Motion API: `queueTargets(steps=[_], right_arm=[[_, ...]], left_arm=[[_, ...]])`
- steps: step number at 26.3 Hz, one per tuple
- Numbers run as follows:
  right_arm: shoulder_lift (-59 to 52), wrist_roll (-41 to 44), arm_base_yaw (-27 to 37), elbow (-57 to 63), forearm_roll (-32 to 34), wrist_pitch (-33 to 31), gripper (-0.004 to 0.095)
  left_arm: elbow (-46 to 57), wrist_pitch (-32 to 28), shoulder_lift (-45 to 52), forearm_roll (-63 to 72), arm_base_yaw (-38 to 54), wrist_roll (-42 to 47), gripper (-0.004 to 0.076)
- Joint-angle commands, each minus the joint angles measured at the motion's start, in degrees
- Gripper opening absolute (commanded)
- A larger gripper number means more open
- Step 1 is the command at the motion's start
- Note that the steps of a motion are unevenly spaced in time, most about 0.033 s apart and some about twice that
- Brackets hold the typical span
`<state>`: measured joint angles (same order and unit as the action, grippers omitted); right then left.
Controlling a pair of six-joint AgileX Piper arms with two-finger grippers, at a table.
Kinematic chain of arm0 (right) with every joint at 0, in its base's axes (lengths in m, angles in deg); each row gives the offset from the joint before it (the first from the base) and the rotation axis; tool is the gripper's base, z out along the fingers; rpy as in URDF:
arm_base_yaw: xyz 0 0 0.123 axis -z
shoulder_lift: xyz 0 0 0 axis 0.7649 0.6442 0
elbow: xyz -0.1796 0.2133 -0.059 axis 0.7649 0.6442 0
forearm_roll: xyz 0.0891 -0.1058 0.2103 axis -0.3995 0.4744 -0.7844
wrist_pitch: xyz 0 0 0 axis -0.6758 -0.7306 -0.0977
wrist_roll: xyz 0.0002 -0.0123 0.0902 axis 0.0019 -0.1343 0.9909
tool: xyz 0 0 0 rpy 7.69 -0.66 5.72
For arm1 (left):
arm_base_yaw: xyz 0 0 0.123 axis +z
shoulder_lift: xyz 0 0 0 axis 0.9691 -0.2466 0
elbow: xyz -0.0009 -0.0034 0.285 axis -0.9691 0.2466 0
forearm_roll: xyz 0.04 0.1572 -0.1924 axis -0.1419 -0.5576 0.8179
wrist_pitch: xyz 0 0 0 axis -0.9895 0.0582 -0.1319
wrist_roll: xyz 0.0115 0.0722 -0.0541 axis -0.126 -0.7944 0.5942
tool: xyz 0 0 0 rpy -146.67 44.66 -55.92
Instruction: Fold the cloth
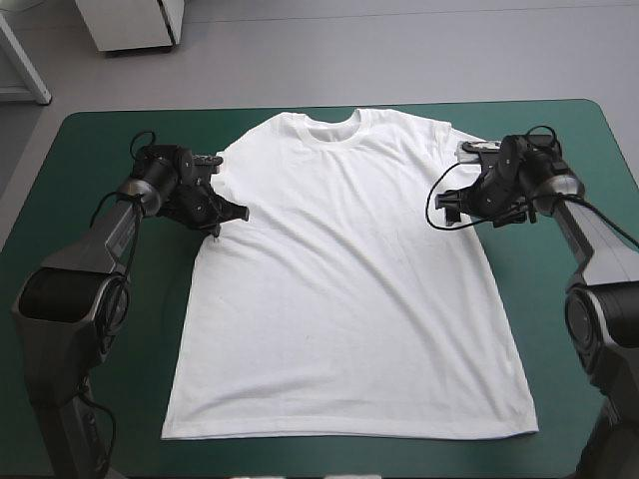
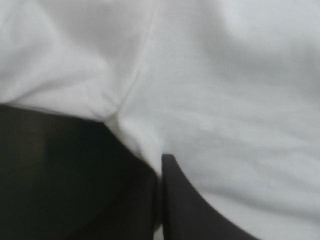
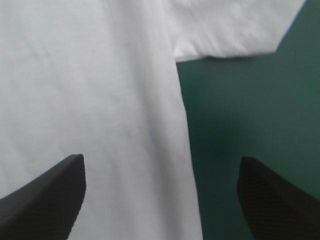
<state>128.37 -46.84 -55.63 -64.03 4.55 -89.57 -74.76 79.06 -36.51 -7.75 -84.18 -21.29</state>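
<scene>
The white T-shirt (image 1: 349, 289) lies spread flat on the teal-green cover (image 1: 90, 150), collar toward the far edge and hem near the front. My left gripper (image 1: 222, 218) sits at the shirt's left armpit. In the left wrist view its black fingers (image 2: 161, 170) meet in a point, shut on the T-shirt (image 2: 225, 90) where sleeve and side seam join. My right gripper (image 1: 451, 208) hovers at the right armpit, open. In its wrist view (image 3: 160, 197) the shirt's side edge (image 3: 182, 150) runs between the fingers, with the sleeve (image 3: 230, 30) ahead.
Bands of teal-green cover (image 3: 240, 115) show to the left and right of the shirt. The hem (image 1: 349, 436) lies close to the table's front edge. The collar (image 1: 334, 125) reaches near the far edge.
</scene>
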Motion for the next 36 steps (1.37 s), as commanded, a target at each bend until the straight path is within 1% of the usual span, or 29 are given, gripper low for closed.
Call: queueTargets(steps=[1, 2, 4, 5, 6, 7, 8, 9, 10, 11, 12, 16, 20, 28, 32, 36], right_arm=[[1.6, -0.6, 0.2, -5.9, 0.3, 1.0, 0.0762], [3.5, -0.6, 0.2, -7.3, 0.3, 1.0, 0.0741], [5.8, -0.6, 0.2, -8.1, -0.3, 0.6, 0.0667], [6.8, -0.6, 0.1, -8.1, -0.5, 0.5, 0.0599], [7.5, -0.6, 0.1, -8.1, -0.8, 0.2, 0.0555], [8.2, -0.8, 0.0, -8.1, -1.6, -0.1, 0.0461], [8.4, -1.1, -0.1, -8.1, -1.7, -0.1, 0.0393], [8.4, -1.9, -0.2, -8.1, -1.6, 0.4, 0.0226], [8.3, -2.1, -0.2, -8.2, -1.6, 0.7, 0.015], [7.9, -2.2, -0.2, -8.4, -1.6, 1.1, 0.0052], [7.6, -2.2, -0.2, -8.8, -1.3, 1.4, -0.002], [5.0, -2.2, -0.2, -12.9, -0.1, 0.6, -0.0019], [1.2, -2.1, -0.2, -19.3, 0.0, -1.9, -0.0019], [-5.0, -0.1, -0.2, -36.2, 2.9, -11.4, -0.0019], [-7.3, -0.1, -0.2, -43.7, 2.8, -12.8, -0.0019], [-8.7, -0.2, -0.2, -50.1, 1.5, -12.8, -0.0019]], left_arm=[[-0.2, 2.0, 0.8, 2.8, -0.8, 0.1, -0.0009], [-0.2, 1.9, 0.8, 2.8, -0.8, 0.1, -0.0009], [-0.2, 1.3, 0.8, 2.8, -0.8, 0.1, -0.0009], [-0.2, 0.8, 0.8, 2.8, -0.8, 0.1, -0.0009], [-0.2, 0.7, 0.8, 2.8, -0.8, 0.1, -0.0009], [-0.2, 0.4, 0.8, 2.8, -0.8, 0.1, -0.0009], [-0.2, 0.3, 0.8, 2.8, -0.8, 0.1, -0.0009], [-0.2, 0.0, 0.8, 2.7, -0.8, 0.1, -0.0009], [-0.2, -0.2, 0.8, 2.5, -0.8, 0.1, -0.0009], [-0.6, -0.2, 0.8, 2.0, -0.8, 0.1, -0.0009], [-1.2, 0.1, 1.0, 1.2, -0.8, 0.1, -0.0009], [-4.5, 0.3, 3.6, -2.3, -0.7, 1.7, -0.0009], [-10.6, 2.8, 7.7, -5.5, -0.7, 2.0, -0.0009], [-29.4, 7.6, 14.3, -7.9, -0.7, 1.0, -0.0009], [-39.6, 10.8, 15.3, -7.9, -0.7, -1.2, -0.0009], [-49.1, 11.6, 15.5, -7.9, -0.7, -2.8, -0.0009]])
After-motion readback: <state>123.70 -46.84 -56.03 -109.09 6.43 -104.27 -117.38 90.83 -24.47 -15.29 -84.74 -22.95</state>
